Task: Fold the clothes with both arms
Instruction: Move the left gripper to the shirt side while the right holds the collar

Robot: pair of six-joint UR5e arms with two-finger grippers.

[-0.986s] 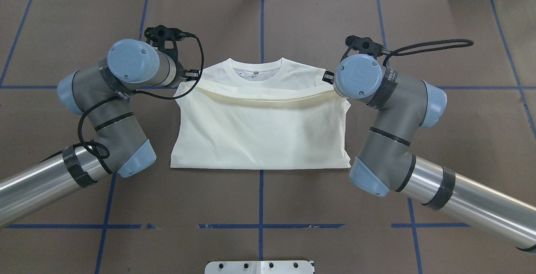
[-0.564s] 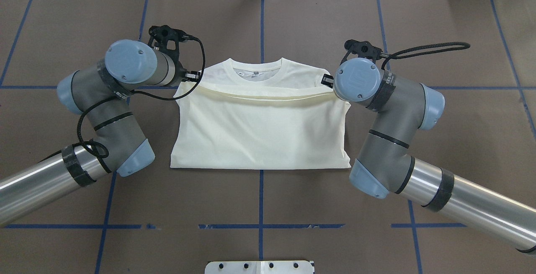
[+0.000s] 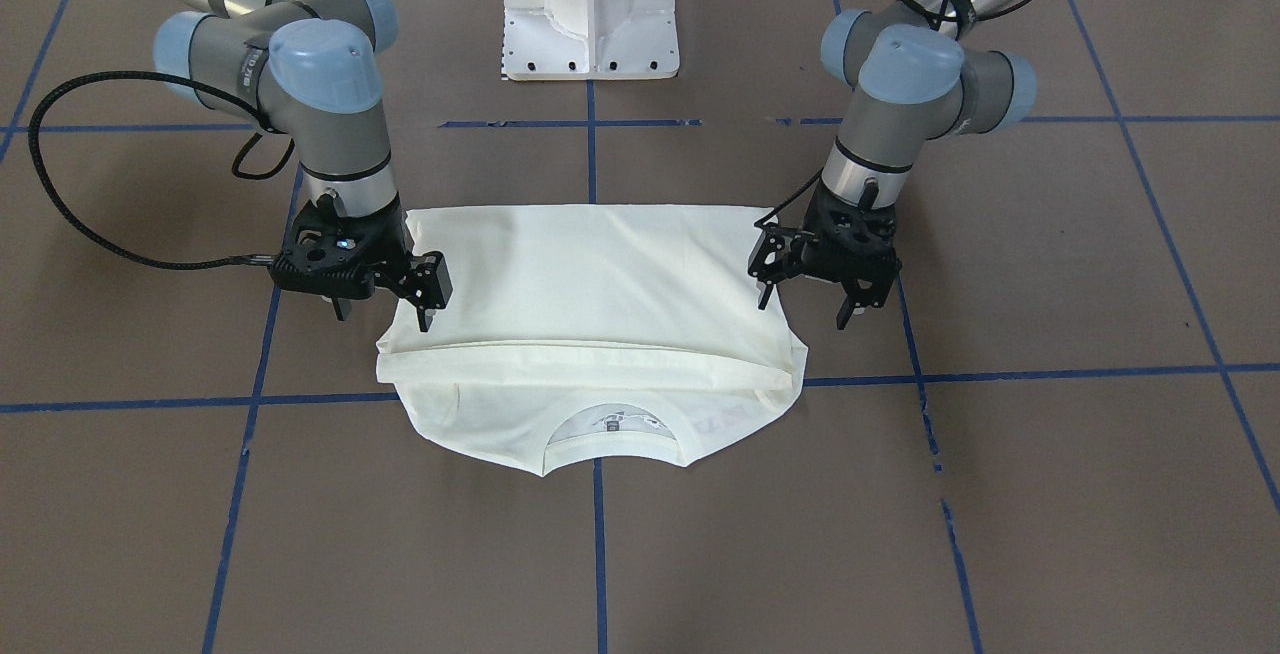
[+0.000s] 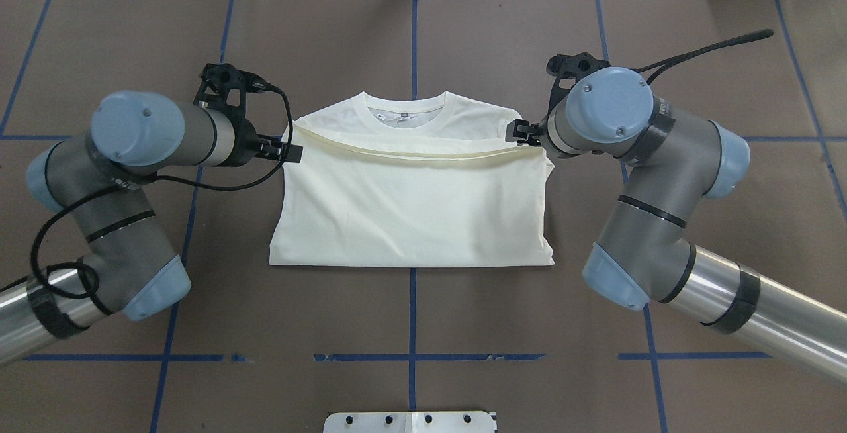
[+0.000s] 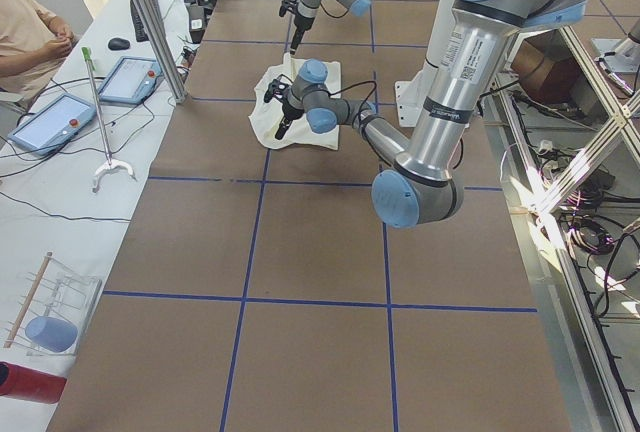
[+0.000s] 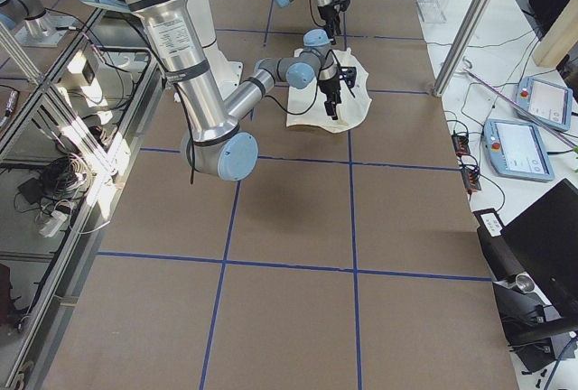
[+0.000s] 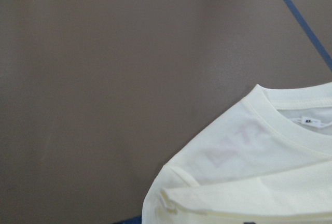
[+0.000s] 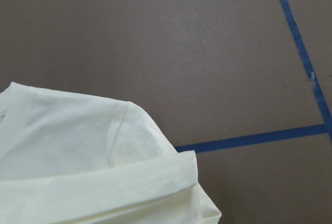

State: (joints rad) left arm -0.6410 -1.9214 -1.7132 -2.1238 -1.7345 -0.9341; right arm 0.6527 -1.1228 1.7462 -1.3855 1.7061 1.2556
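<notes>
Hovering at either end of a folded edge, my two claws flank a cream T-shirt [image 4: 410, 208] lying at the middle of the brown bench [image 4: 132, 36]. My left claw [image 3: 803, 312] hangs with its fingers spread, the inner one over the shirt's side edge and the outer one over bare bench. Whether the inner tip touches cloth, I cannot tell. My right claw [image 3: 383, 317] is likewise spread, its inner finger at the opposite corner of the fold, pinching nothing.

The shirt is doubled over. Its lower part lies on top, with the hem [image 4: 417, 153] running side to side just short of the collar [image 4: 405, 107]. The collar points to the bench's far edge, away from my white pedestal [image 3: 590, 14]. The near, creased edge lies square to the blue tape line [image 4: 413, 42] that passes under the shirt's middle.

From my left wrist, a small label [image 7: 311, 122] shows inside the neck, and faint reddish lettering [image 7: 233, 143] shows through the cloth beside the neckline. Beyond the bench's far edge a person [image 5: 30, 32] sits.
</notes>
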